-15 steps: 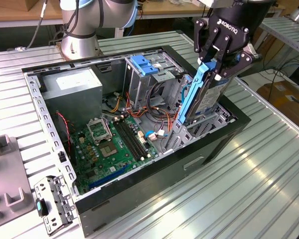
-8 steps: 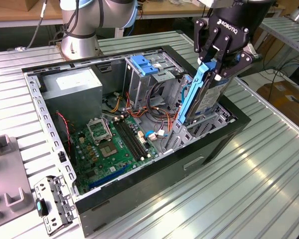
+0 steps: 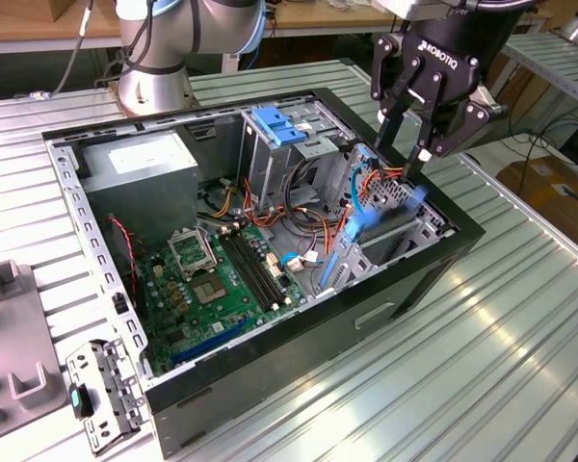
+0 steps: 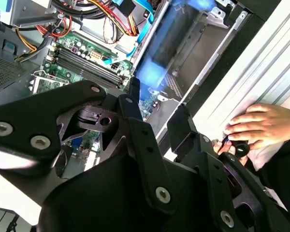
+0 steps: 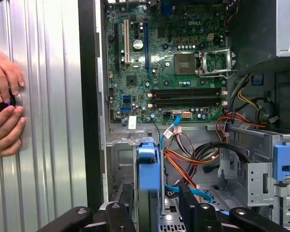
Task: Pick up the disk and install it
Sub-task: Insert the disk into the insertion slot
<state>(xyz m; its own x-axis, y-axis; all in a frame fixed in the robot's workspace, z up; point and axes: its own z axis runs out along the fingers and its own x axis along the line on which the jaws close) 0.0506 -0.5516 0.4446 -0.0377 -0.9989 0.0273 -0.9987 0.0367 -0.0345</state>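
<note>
First wrist view has the black claw [image 5: 156,209] released, jaws either side of the disk [image 5: 148,166], a flat dark hard drive in a bright blue plastic carrier. It stands on edge, tilted, in the grey metal drive bay [image 3: 419,243] of the open black computer case [image 3: 443,268]. Seating it well likely means squaring the carrier to the bay and pressing evenly.

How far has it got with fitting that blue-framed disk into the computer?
Pickup looks done: the disk is already up at the drive bay by the case's edge. In hand: the pincer hangs right over the disk, which sits tilted in the bay's opening. Left: the disk does not look fully seated yet.
</note>
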